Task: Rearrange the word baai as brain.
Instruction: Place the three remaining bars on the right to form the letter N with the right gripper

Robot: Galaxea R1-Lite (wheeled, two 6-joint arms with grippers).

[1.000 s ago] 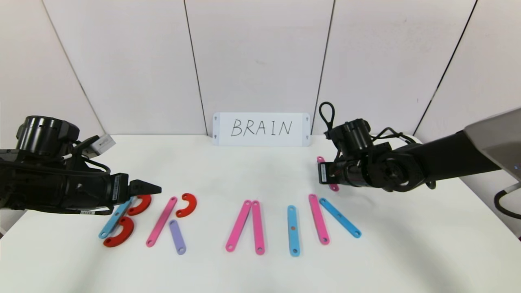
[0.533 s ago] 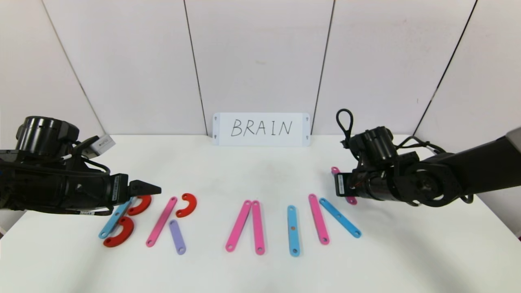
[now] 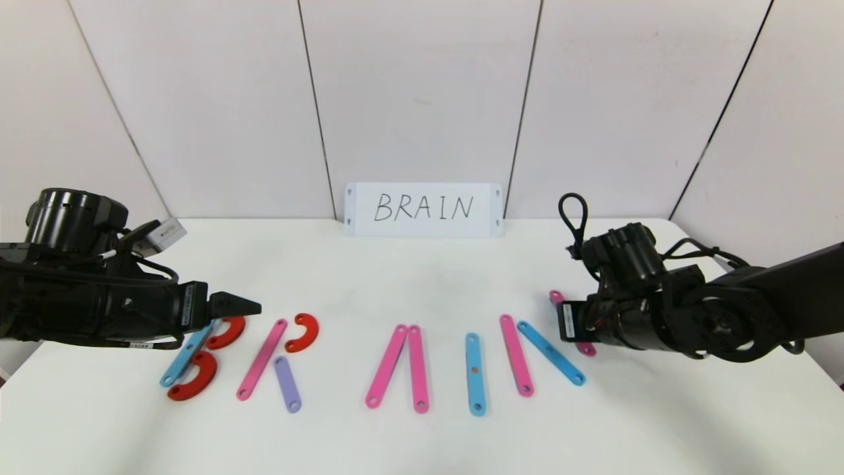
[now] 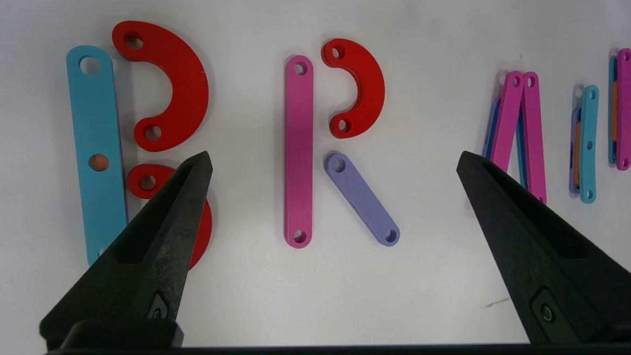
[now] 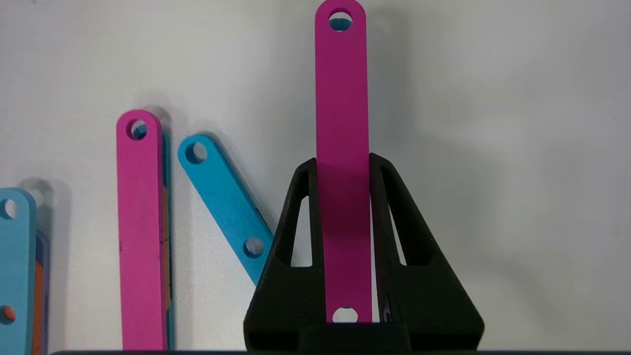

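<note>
A pink bar (image 5: 343,162) is clamped between the closed fingers of the right gripper (image 5: 343,167), held just beside the slanted blue bar (image 3: 551,352) at the row's right end, with bare table (image 3: 659,409) beyond toward the right edge. The left gripper (image 4: 335,162) is spread wide, parked over the B and R pieces

A white card (image 3: 422,210) with BRAIN handwritten in black stands upright at the far edge of the white desk (image 3: 409,284), leaning against the wall (image 3: 422,99) of pale panels split by dark seams. It has small marks near its corners and sits centred along the back.
</note>
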